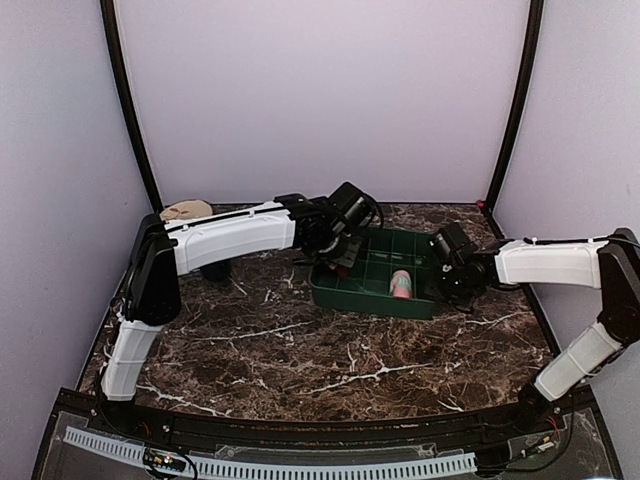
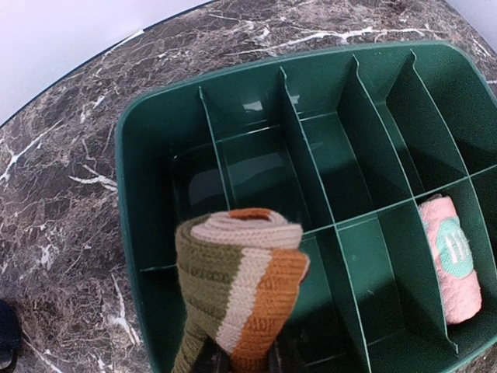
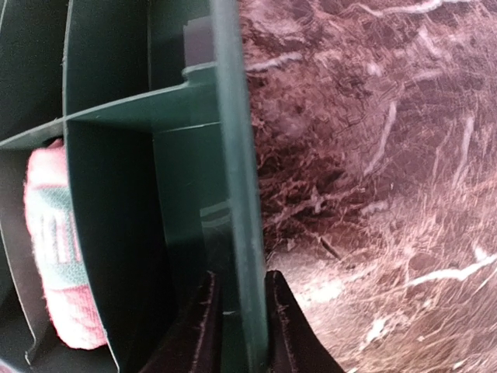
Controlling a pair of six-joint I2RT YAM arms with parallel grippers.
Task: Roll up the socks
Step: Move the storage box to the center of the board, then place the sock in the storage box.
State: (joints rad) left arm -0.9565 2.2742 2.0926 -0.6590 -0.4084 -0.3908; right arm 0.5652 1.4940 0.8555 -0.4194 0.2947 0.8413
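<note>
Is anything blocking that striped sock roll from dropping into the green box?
Nothing visible is. The left gripper holds the striped sock over the green tray, and the compartments near it look empty. The pink sock lies in a compartment further along. Only the thin divider walls could catch it.

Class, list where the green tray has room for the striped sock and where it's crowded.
Free: in the tray, the row behind the pink sock and the compartment between it and the striped sock; bare marble in front. Crowded: the wall the right pincer straddles.
</note>
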